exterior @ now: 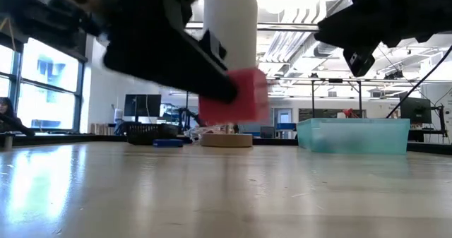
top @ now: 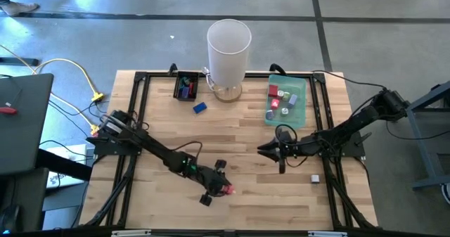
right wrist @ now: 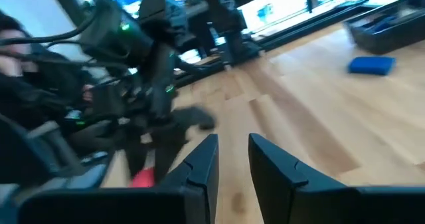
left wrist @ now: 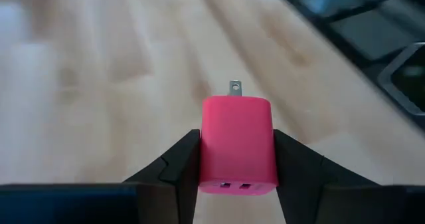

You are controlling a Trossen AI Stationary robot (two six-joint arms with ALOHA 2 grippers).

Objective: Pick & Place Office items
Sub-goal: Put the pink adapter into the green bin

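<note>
- The light wooden desk [top: 246,121] carries a tall white cylinder [top: 228,50] at its far edge, with a translucent green tray [top: 301,110] beside it toward the far right corner.
- The left gripper [top: 219,188], near the desk's front edge, clamps a pink plastic plug-in charger [left wrist: 238,144] between both fingers, prongs pointing forward.
- The right gripper [right wrist: 232,159] hovers mid-desk, fingers slightly parted, holding nothing.
- A small blue block [top: 200,107] lies near the far edge.

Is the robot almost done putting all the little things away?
Partly. Several blocks already sit in the green tray and some pieces in the small black tray. The left end effector is holding a pink charger above the table. A blue block and a small grey piece still lie loose on the wood. The right end effector is empty.
</note>
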